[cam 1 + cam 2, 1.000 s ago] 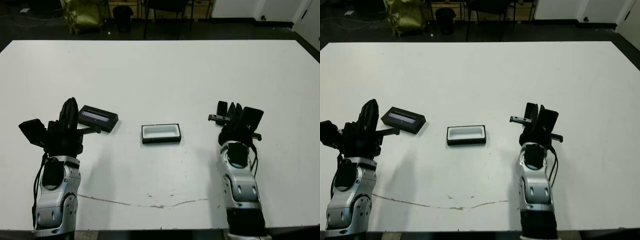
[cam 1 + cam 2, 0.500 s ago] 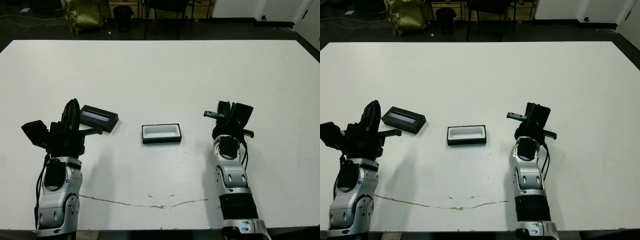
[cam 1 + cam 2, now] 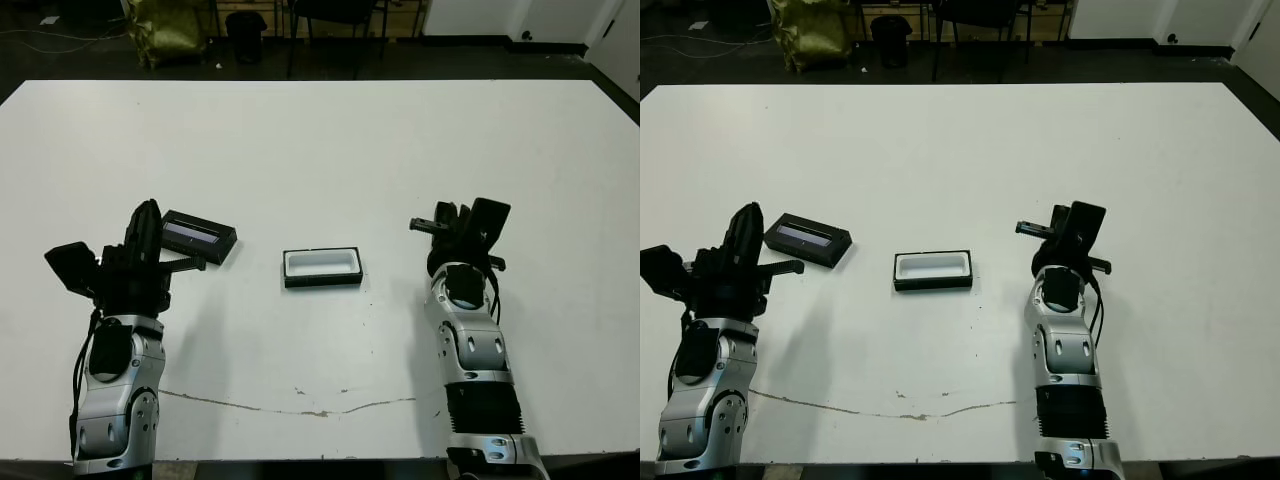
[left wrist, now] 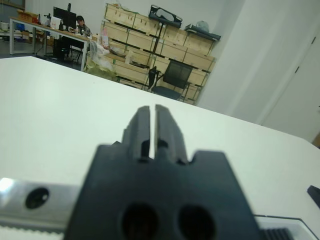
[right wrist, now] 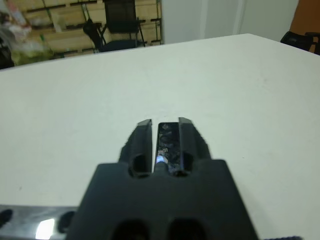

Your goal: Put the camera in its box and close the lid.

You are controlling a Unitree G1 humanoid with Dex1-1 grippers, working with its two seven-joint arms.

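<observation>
1. White table [image 3: 330, 140] filled most of the frame; a crack line ran along its lower middle.
2. Left gripper [image 3: 150, 228] sat at middle left, fingers together on nothing, tip just beside the lid.
3. Right gripper [image 3: 462, 225] sat at middle right, raised off the table, clamped on the camera [image 5: 165, 142], which showed as a glossy dark bar between its fingers in the right wrist view.
4. Lid [image 3: 197, 236] lay flat at middle left, glossy strip up, apart from the box.
5. Box [image 3: 322, 267] sat open at frame center, white lining showing, nothing inside.
6. Step in hand: carrying the camera to the box. Next likely needs the right gripper moved toward frame center over the box, bar lined up with the tray's long side, then lowered and released; lid comes after.
</observation>
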